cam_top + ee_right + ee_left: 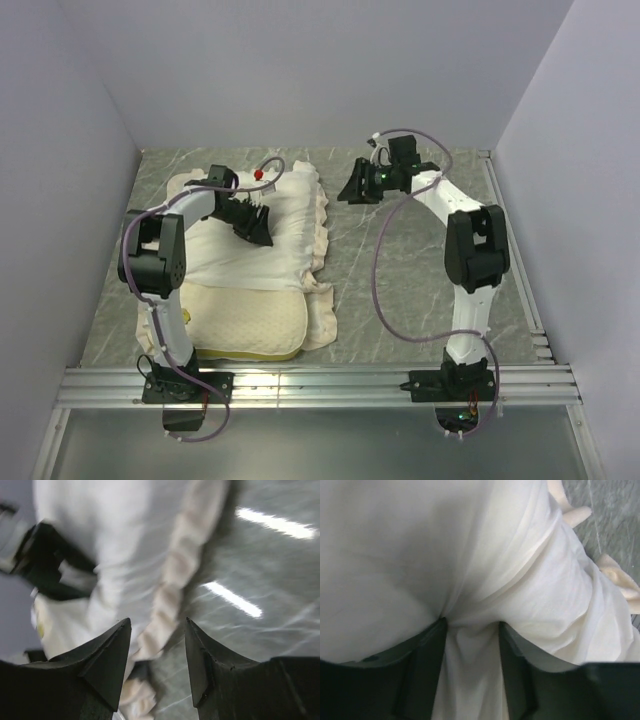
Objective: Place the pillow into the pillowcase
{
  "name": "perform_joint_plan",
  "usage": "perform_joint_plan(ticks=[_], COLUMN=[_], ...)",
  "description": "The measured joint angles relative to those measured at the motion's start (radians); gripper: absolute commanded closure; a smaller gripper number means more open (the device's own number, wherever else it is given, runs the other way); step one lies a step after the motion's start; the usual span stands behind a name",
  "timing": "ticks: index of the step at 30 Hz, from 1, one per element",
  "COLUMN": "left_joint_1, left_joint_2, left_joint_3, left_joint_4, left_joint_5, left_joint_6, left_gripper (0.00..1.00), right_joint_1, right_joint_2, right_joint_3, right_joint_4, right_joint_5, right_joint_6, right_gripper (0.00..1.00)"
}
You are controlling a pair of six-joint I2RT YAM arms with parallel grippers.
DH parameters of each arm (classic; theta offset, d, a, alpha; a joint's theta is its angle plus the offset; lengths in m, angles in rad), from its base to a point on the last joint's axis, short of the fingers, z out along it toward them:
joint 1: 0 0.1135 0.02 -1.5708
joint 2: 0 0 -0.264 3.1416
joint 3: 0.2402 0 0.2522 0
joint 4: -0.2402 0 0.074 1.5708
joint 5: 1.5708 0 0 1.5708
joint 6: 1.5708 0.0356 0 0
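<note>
One fold of the pillowcase (288,205) sits loose, it seems, in the open left pincer (471,630), likely to tug it over the protruding pillow (250,320). Right pincer (157,630) hovers spread, empty.

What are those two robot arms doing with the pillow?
They're putting the pillow into the white pillowcase. The left tool sits open around a fold of it from above. The right tool hangs open beside it, holding nothing. The pillow's yellow near end sticks out, so it's not fully in.
</note>
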Motion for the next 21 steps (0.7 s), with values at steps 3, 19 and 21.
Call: perform_joint_plan(ticks=[3,19,21], left_joint_1=[-0.001,-0.048,-0.085], left_joint_2=[-0.022,-0.271,-0.275], left_joint_3=[-0.017,-0.151,-0.195], left_joint_4=[0.010,0.039,0.080], left_joint_5=[0.006,-0.141,-0.195], left_joint_6=[0.002,-0.077,-0.122], left_gripper=[0.37,0.39,0.59], right_joint_1=[-0.024,0.103,0.105], right_joint_2=[0.098,0.276,0.276], right_joint_3=[0.052,0.061,0.058], right_joint_4=[0.010,0.127,0.129], right_joint_5=[0.077,-0.024,-0.035], right_joint_6=[0.044,0.236,0.234], right_gripper=[0.41,0.97,1.00])
